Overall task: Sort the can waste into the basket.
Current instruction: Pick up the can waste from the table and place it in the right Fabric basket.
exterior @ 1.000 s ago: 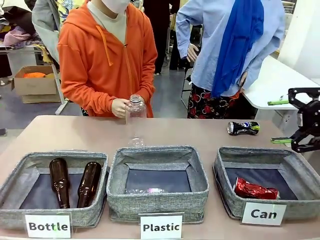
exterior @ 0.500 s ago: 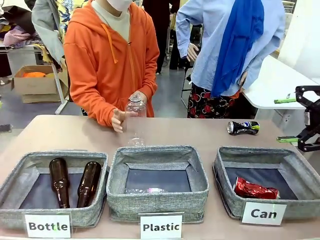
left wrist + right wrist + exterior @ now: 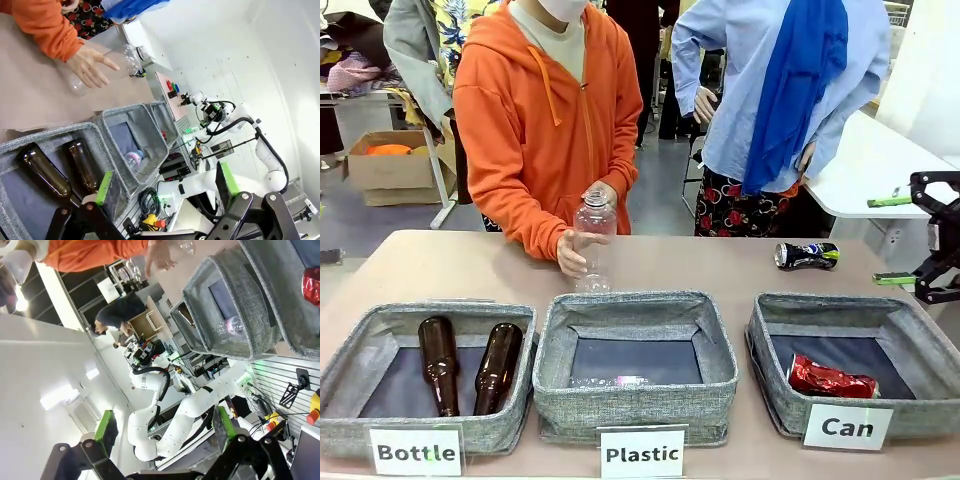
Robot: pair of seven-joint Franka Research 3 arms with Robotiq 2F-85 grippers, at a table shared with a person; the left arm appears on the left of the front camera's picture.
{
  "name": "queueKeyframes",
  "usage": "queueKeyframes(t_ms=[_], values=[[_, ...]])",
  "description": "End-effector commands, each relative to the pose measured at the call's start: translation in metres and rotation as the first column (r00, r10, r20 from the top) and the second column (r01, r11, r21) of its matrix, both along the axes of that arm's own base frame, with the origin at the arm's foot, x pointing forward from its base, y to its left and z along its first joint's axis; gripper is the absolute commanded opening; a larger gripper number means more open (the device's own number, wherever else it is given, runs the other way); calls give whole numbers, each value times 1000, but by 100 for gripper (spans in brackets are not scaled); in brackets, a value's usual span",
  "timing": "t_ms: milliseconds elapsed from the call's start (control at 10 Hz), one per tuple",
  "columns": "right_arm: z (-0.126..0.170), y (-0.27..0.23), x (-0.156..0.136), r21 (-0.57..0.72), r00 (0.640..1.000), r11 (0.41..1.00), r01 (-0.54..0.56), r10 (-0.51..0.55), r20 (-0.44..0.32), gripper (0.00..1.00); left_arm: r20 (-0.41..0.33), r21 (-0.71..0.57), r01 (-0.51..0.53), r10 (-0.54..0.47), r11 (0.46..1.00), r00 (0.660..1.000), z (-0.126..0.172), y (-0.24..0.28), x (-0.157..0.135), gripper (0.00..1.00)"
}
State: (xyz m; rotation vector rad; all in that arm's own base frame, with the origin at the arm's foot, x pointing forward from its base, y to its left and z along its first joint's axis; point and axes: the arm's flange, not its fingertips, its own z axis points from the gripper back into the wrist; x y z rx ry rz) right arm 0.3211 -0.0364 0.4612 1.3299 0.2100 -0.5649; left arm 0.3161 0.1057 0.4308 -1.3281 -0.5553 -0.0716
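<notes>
Beige tabletop (image 3: 720, 270) carries three grey fabric bins along its near edge. At 8 o'clock, the bin labelled "Bottle" (image 3: 350, 372) holds two brown glass bottles (image 3: 439, 365) lying side by side. At 6 o'clock, the "Plastic" bin (image 3: 635, 408) has one clear plastic bottle (image 3: 610, 381) lying on its dark floor. At 4 o'clock, the basket (image 3: 768, 385) labelled "Can" holds the crushed red can (image 3: 832, 380) near its front wall.

Farther back, at 2 o'clock, the dark can (image 3: 807, 256) lies on its side on the bare table, well apart from the basket. At 3 o'clock, the right gripper (image 3: 876, 241) hangs by the table's edge, jaws spread wide and empty. The left gripper (image 3: 166, 182), seen from its wrist, is likewise spread and empty near the Bottle bin.

At 12 o'clock, a person's hand (image 3: 572, 250) rests against an upright clear bottle (image 3: 593, 240) standing on the table.
</notes>
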Motion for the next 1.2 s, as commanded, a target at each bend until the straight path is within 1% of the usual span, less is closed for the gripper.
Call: queueKeyframes(t_ms=[0,100,200,300,400,500,600,700,800,900,1100], values=[[14,-5,-6,-257,999,965,54,-52,15,100,-11,-6,11,-11,1000,1000,2,1,-3,100],[25,3,7,-531,1000,847,13,-3,19,100,-11,-6,11,-11,1000,1000,2,1,-3,100],[31,5,33,-720,999,693,40,-32,25,100,-11,-6,11,-11,1000,1000,2,1,-3,100],[33,0,56,-833,985,529,160,-140,100,100,-11,-6,11,-11,1000,1000,2,1,-3,100],[32,-1,72,-887,970,402,226,-176,167,100,-11,-6,11,-11,1000,1000,2,1,-3,100],[29,-4,81,-908,950,300,292,-200,239,100,-11,-6,11,-11,1000,1000,2,1,-3,100],[30,-8,81,-896,921,240,374,-209,328,100,-11,-6,11,-11,1000,1000,2,1,-3,100],[31,-10,73,-866,888,205,455,-182,423,100,-11,-6,11,-11,1000,1000,2,1,-3,100],[37,-6,48,-808,882,357,469,-139,451,100,-11,-6,11,-11,1000,1000,2,1,-3,100],[47,-17,82,-846,919,364,390,-96,382,100,-11,-6,11,-11,1000,1000,2,1,-3,100],[47,-17,82,-846,919,364,390,-96,382,100,-11,-6,11,-11,1000,1000,2,1,-3,100]])
